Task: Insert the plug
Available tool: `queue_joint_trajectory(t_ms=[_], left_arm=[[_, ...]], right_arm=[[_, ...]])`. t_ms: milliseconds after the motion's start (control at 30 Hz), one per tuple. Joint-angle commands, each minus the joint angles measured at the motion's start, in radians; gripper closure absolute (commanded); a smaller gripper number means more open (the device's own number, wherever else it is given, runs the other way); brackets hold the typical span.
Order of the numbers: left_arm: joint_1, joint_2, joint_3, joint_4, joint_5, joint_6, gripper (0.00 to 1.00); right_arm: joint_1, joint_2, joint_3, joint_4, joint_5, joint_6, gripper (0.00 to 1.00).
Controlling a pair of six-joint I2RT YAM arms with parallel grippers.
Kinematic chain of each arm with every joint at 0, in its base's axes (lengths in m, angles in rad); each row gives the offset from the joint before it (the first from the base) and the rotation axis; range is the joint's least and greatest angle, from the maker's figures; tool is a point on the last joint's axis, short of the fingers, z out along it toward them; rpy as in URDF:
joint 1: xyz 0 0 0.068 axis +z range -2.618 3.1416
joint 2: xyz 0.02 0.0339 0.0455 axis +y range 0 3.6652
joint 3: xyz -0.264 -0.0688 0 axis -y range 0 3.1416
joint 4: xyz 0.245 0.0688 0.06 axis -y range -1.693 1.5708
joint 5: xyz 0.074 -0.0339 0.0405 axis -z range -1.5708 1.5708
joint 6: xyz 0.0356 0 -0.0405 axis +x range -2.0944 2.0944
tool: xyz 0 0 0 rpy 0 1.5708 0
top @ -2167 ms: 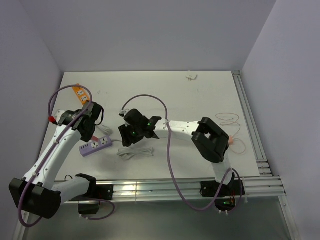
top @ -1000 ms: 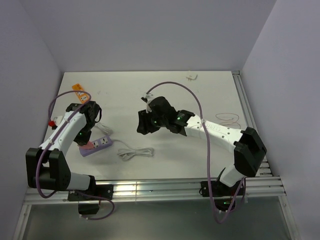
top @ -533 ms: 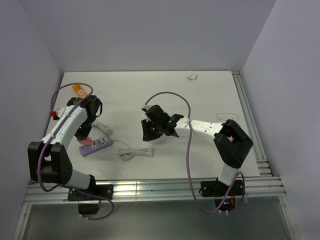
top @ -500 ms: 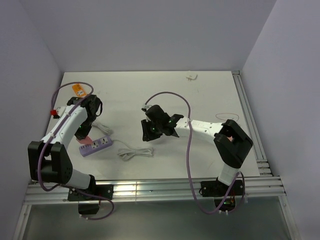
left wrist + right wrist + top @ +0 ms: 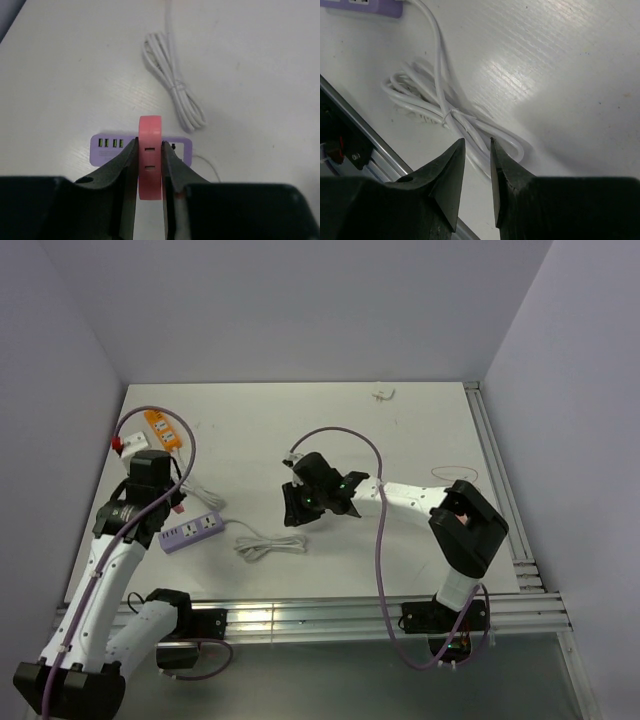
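Note:
The salmon-pink plug point(image 5: 150, 160) stands edge-on between my left gripper's fingers, and the left gripper point(image 5: 149, 141) is shut on it. It hangs well above the lilac power strip point(image 5: 107, 148), near the strip's left end. From above, the left gripper point(image 5: 160, 510) hovers by the left end of the lilac strip point(image 5: 192, 531). My right gripper point(image 5: 478, 140) is narrowly open, nothing between its fingers, over a tied bundle of white cord point(image 5: 455, 120). In the top view the right gripper point(image 5: 293, 508) sits mid-table, beside that cord bundle point(image 5: 270, 545).
An orange power strip point(image 5: 160, 428) lies at the far left corner. A small white item point(image 5: 383, 393) rests near the back edge. Thin pink cord point(image 5: 452, 473) loops by the right arm. Metal rails point(image 5: 505, 490) run along the right and near edges.
The left arm has swung into a new pose, still holding the plug above the lilac strip. The right gripper's jaws have narrowed and it has moved sideways above the white cord.

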Motion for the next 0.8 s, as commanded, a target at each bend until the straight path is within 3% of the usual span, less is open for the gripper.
queue_joint_trajectory(t_ms=[0, 33, 67, 200, 267, 467, 567, 600, 700, 767], left_arm=[[-0.003, 0.030, 0.027, 0.135, 0.213, 0.344, 1.00], [-0.002, 0.036, 0.027, 0.141, 0.329, 0.510, 1.00], [-0.002, 0.044, 0.033, 0.138, 0.515, 0.566, 1.00], [-0.002, 0.044, 0.016, 0.181, 0.658, 0.686, 1.00], [-0.003, 0.045, 0.044, 0.138, 0.715, 0.763, 1.00], [-0.003, 0.037, 0.055, 0.049, 0.701, 1.022, 1.00], [-0.003, 0.039, 0.041, -0.022, 0.824, 1.184, 1.00], [-0.003, -0.007, -0.005, -0.014, 0.912, 1.268, 1.00], [0.006, -0.125, -0.106, 0.142, 0.867, 1.267, 1.00], [0.065, -0.122, -0.140, 0.147, 0.962, 1.277, 1.00]], right_arm=[[-0.003, -0.066, -0.022, 0.034, 0.004, -0.021, 0.66], [-0.003, -0.070, -0.025, 0.038, -0.001, -0.021, 0.66], [-0.004, -0.070, -0.025, 0.045, -0.006, -0.021, 0.66], [-0.003, -0.089, -0.043, 0.046, -0.022, -0.021, 0.65], [-0.003, -0.124, -0.062, 0.057, -0.015, -0.025, 0.66], [-0.006, -0.195, -0.125, 0.091, -0.024, -0.031, 0.65], [-0.006, -0.219, -0.152, 0.114, -0.048, -0.024, 0.65], [-0.006, -0.234, -0.172, 0.130, -0.055, -0.022, 0.65], [-0.006, -0.259, -0.204, 0.153, -0.073, -0.012, 0.65], [-0.006, -0.284, -0.226, 0.169, -0.078, -0.011, 0.65]])
